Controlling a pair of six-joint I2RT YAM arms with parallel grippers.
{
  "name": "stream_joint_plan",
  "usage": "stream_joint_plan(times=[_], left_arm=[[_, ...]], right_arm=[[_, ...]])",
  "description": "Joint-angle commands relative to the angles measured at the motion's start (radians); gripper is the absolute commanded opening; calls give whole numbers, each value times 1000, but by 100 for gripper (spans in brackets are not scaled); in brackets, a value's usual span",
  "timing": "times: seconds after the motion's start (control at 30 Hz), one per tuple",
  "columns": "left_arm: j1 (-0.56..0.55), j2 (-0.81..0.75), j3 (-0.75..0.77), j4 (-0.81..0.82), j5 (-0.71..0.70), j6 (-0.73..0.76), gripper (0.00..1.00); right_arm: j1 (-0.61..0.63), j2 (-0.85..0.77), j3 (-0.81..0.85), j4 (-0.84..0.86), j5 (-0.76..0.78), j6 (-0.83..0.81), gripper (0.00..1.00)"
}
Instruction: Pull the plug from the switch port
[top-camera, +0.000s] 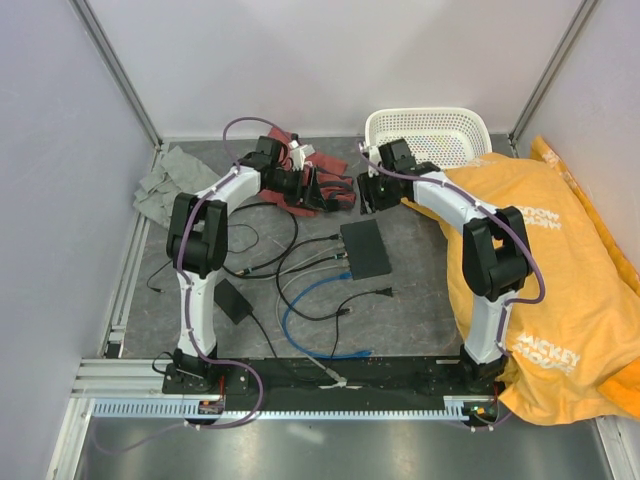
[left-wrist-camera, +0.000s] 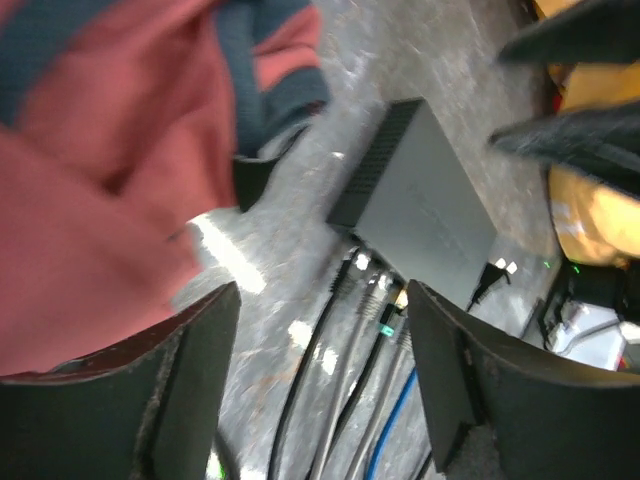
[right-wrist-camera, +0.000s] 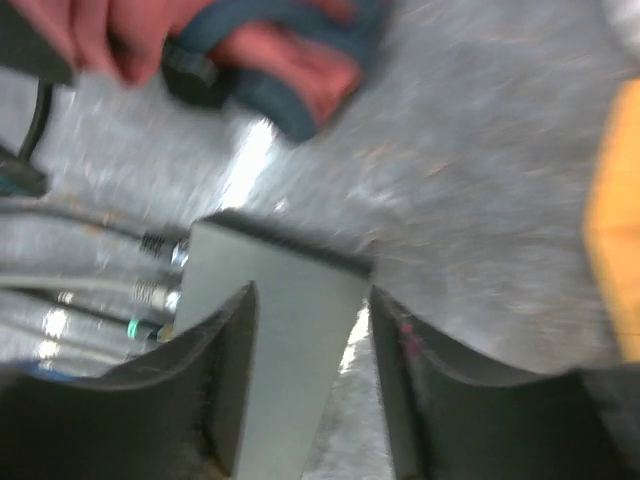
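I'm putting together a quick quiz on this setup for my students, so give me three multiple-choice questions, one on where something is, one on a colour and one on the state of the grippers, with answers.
1. Where does the white basket stand?
A. at the far right of the table
B. at the near left corner
C. between the two bases

2. What colour is the big cloth beside the right arm?
A. green
B. orange
C. white

3. How do the left gripper and the right gripper stand?
A. both shut on cables
B. one open, one shut
C. both open, holding nothing

Answers:
1 A: the top view shows it at the far edge, beyond the right arm.
2 B: it is orange with printed letters.
3 C: each wrist view shows its fingers apart with nothing gripped between them.
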Motion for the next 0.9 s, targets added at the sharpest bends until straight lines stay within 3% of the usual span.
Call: stream_joint_plan(times=[0.0,0.07,0.17,0.27,0.3,0.4,0.47,0.5,0.73,0.87], left_arm=[[-12,21,63,16,100,7,71],[-20,47,63,16,110,2,65],[-46,57,39,28,94,-22,60],[-75,44,11,43,84,-39,57],[-81,41,-4,49,74,-41,57],[-93,38,-26,51,38,-32,58],[-95,40,-32,51,17,-27,60],[-95,38,-38,45,9,-21,61],[-98,75,-52,28,33,26,63],[-98,103,-47,17,72,49,62]], right_arm=[[14,-53,-99,4,-76,19,41],[14,-58,-147,12,-66,23,27],[16,-46,-188,21,-102,5,22],[16,-29,-205,20,-119,-15,4],[17,-27,-207,20,-121,-16,2],[22,-16,-221,24,-96,-17,4],[24,-4,-239,29,-70,-23,13],[25,16,-242,26,-67,-26,13],[30,30,-241,0,-102,-63,11],[42,33,-238,-6,-99,-66,0]])
